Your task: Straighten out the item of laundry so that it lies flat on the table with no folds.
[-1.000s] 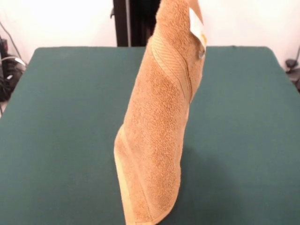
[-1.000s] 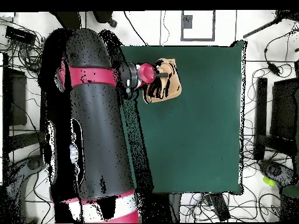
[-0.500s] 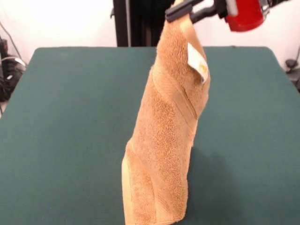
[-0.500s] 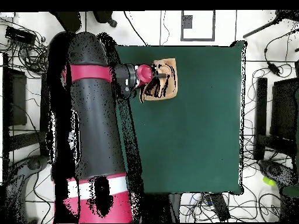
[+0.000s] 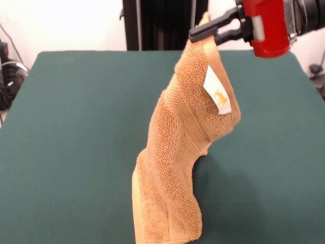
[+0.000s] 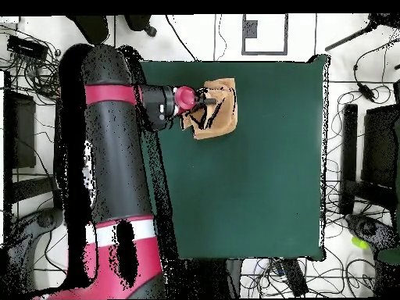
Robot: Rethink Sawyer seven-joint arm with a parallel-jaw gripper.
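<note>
above the table (image 5: pixel 76 127), the gripper (image 5: pixel 203 34) was clamped on the towel's (image 5: pixel 177 152) top corner, the cloth hanging, white tag (image 5: pixel 218 96) showing.

The towel (image 5: pixel 183 162) hung from the gripper (image 5: pixel 203 34) above the table (image 5: pixel 76 127). Its lower end rested on the table's near edge.
</note>
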